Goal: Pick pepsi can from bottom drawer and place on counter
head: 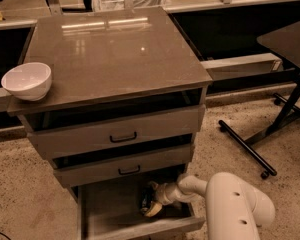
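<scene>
The bottom drawer (107, 211) is pulled open under the cabinet, and its grey-brown floor shows on the left. My gripper (151, 206) reaches into the drawer from the right, at the end of my white arm (230, 204). A small dark shape (147, 198) sits right at the gripper's tip. It looks like the pepsi can, but its marks do not show. The counter (110, 54) is the glossy grey-brown slab on top of the cabinet.
A white bowl (27, 80) stands at the counter's left edge. Two drawer fronts with black handles, the upper (120, 133) and the lower (127, 167), stand slightly ajar above the open drawer. A dark table (290, 39) with black legs (247, 146) is at the right.
</scene>
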### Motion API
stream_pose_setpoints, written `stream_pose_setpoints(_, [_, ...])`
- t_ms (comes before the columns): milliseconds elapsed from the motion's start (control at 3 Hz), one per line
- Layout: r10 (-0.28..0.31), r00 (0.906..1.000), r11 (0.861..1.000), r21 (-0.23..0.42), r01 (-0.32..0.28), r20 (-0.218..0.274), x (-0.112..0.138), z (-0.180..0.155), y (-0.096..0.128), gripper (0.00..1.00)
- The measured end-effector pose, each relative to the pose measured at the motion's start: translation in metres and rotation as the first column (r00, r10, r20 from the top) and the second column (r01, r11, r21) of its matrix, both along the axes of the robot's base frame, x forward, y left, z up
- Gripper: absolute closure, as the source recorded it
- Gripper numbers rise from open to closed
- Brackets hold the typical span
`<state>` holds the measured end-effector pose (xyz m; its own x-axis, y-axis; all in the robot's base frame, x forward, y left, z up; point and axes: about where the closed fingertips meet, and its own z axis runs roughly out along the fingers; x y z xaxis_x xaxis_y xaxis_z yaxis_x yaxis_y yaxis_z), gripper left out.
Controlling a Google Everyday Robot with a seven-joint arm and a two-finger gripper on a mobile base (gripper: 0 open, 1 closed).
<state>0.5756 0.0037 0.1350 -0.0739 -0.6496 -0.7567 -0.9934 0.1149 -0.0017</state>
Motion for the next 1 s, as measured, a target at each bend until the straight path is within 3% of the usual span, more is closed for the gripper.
stream_pose_setpoints(1000, [0.007, 1.0, 1.0, 0.006, -0.007, -0.001, 0.0, 0.0002, 0.0005, 0.38])
